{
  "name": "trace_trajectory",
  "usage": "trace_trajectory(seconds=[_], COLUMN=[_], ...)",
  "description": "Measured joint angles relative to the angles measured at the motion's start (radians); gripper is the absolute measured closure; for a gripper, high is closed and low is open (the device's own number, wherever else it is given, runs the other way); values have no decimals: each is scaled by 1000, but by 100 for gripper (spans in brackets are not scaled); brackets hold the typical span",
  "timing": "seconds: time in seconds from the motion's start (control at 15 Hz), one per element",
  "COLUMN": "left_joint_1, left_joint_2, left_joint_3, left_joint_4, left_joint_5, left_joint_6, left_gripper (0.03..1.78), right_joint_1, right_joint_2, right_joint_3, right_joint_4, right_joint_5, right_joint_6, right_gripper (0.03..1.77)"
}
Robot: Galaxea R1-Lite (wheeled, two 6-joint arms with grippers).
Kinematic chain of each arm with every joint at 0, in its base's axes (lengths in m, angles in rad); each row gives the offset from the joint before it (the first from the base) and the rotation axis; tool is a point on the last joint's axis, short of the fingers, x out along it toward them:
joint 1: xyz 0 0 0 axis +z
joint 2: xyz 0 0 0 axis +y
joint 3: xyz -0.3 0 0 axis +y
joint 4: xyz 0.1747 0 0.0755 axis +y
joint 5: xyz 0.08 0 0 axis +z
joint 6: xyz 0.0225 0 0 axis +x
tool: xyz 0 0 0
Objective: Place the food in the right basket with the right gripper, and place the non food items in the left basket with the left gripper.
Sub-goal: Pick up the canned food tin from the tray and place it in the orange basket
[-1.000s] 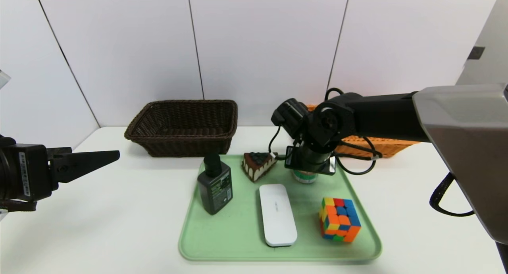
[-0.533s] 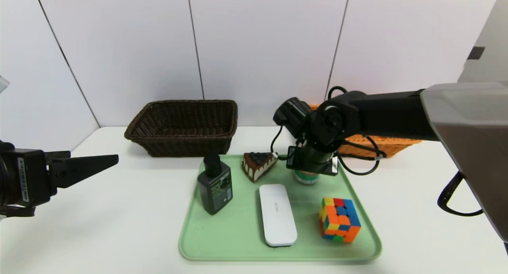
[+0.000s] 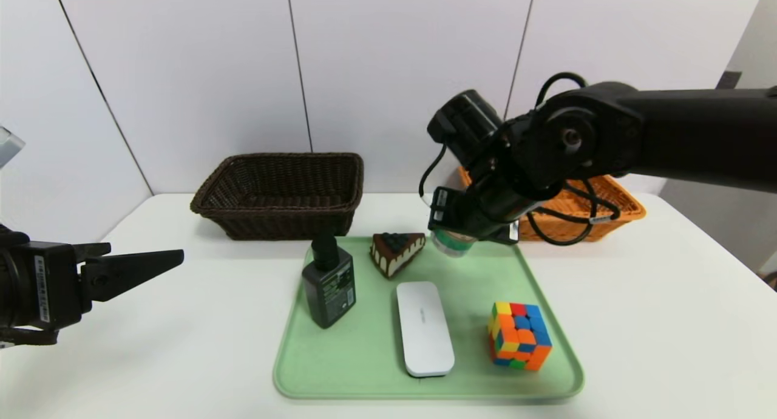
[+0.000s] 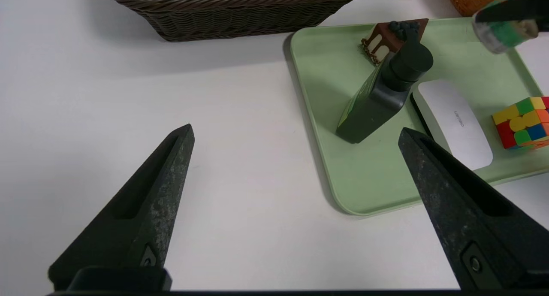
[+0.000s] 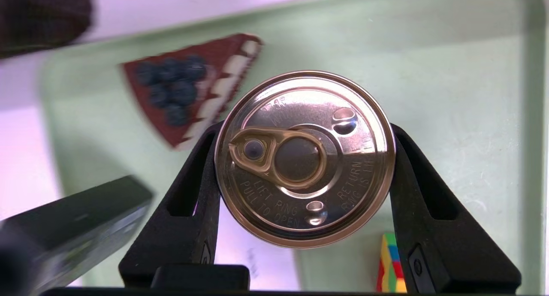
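The green tray [image 3: 546, 370] holds a dark bottle [image 3: 328, 285] standing upright at its left, a cake slice [image 3: 396, 251] at the back with its tip toward the front, a white case [image 3: 424, 328] lying flat with its long axis running front to back, and a cube [image 3: 519, 336] at the right. The brown basket [image 3: 282, 191] behind the tray's left shows nothing inside; the orange basket [image 3: 607, 203] behind its right is mostly hidden by the right arm. The right gripper [image 5: 302, 163] pinches a can [image 5: 304, 158] by its sides, both fingers pressed against it, held clear above the tray's back edge just right of the cake; its long axis leans, ring-pull top up toward the wrist. The left gripper [image 4: 296, 135] hangs over bare table left of the tray, fingers spread wide, holding nothing.
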Motion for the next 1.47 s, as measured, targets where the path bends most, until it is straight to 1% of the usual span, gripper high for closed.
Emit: trace_trajectory(seconds=[0.2,0.27,0.33,0.47,0.6,0.67,0.8,0.93,1.2,1.47], left_joint_1=[0,0,0,0,0,0,0,1,0,0], left_joint_2=[0,0,0,1,3,3,7,12,20,21], left_joint_3=[15,17,17,17,17,17,18,17,17,17], left_joint_4=[0,0,0,0,-1,-1,-1,-3,-2,-3], left_joint_5=[0,-1,-1,-1,-4,-15,-24,-26,-30,-30], left_joint_6=[1,1,1,1,1,0,0,0,0,0], left_gripper=[12,12,12,12,12,12,12,12,12,12], right_joint_1=[-13,-29,-59,-125,-209,-252,-338,-389,-435,-460], right_joint_2=[-60,-74,-85,-93,-85,-76,-48,-16,47,100], right_joint_3=[-65,-73,-78,-81,-81,-81,-81,-81,-80,-77], right_joint_4=[-18,-58,-118,-192,-212,-219,-273,-311,-312,-309], right_joint_5=[23,26,28,30,43,51,63,69,68,63], right_joint_6=[0,-1,-1,-1,-1,0,5,11,13,13], right_gripper=[72,78,81,82,82,82,82,82,82,82])
